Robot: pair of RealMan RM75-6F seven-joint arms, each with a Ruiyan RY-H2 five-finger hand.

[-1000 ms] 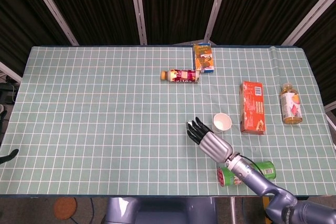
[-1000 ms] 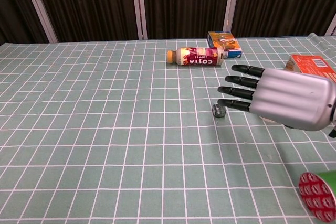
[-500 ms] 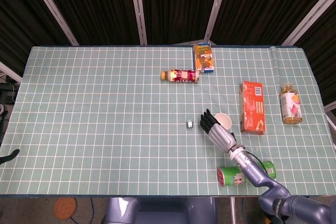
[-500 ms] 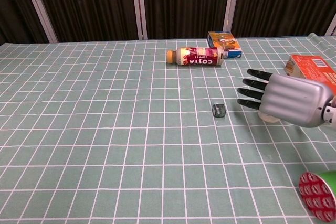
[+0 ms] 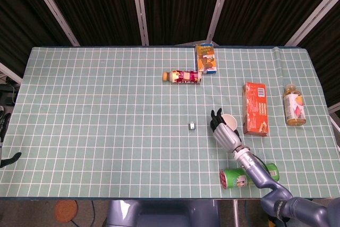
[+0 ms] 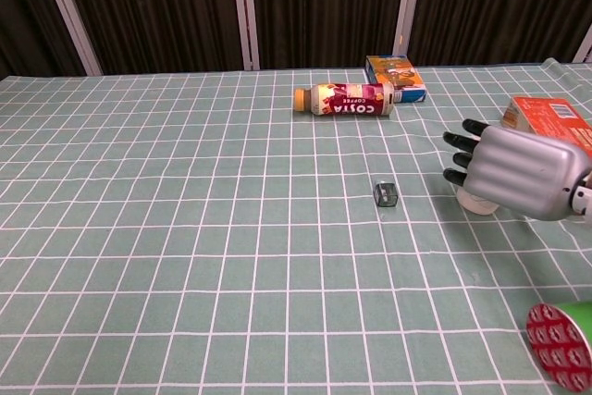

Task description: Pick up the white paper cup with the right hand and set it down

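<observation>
The white paper cup [image 5: 230,121] stands upright on the right side of the table, just left of a red box. In the chest view only its base [image 6: 477,203] shows below my right hand [image 6: 514,172]. That hand [image 5: 222,127] sits tight against the cup's left side, its back turned to the chest camera and its dark fingers [image 6: 461,158] partly curled beside the cup. I cannot see any grip on the cup. A dark sliver at the left edge of the head view may be my left hand [image 5: 9,158].
A small grey cube [image 5: 192,126] lies left of the hand. A green can [image 5: 248,176] lies under my right forearm at the front edge. The red box [image 5: 255,108], an amber bottle [image 5: 294,104], a Costa bottle [image 5: 182,76] and an orange carton [image 5: 206,58] lie further back.
My right hand has travelled right and away from me, off the grey cube and up against the cup. Nothing else has moved.
</observation>
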